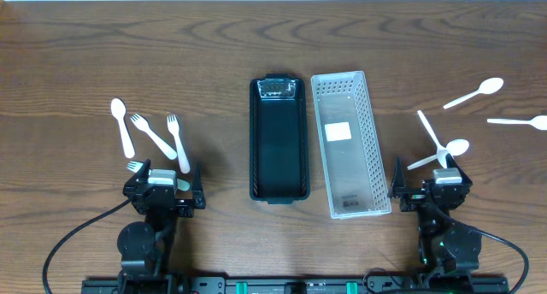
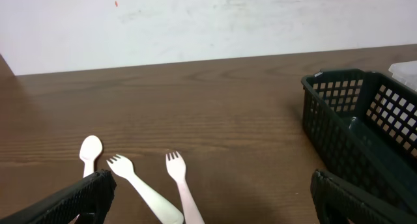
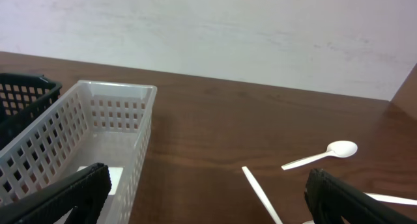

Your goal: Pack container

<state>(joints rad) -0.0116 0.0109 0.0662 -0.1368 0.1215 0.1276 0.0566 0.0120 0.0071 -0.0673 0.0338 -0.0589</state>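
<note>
A black mesh basket [image 1: 254,144] and a white mesh basket [image 1: 371,140] stand side by side mid-table, both holding no cutlery. On the left lie a white spoon [image 1: 122,127] and white forks [image 1: 152,133] [image 1: 177,143]; another fork [image 1: 135,167] pokes out by the left arm. On the right lie several white spoons [image 1: 474,93] [image 1: 519,121] [image 1: 440,153]. My left gripper [image 1: 167,186] is open and empty, just short of the forks [image 2: 140,185] [image 2: 181,185]. My right gripper [image 1: 432,188] is open and empty, with the spoons on the table well below its fingers.
In the left wrist view the black basket [image 2: 355,120] is at the right and the spoon [image 2: 90,149] at the left. In the right wrist view the white basket [image 3: 140,129] is at the left, a spoon [image 3: 326,154] ahead to the right.
</note>
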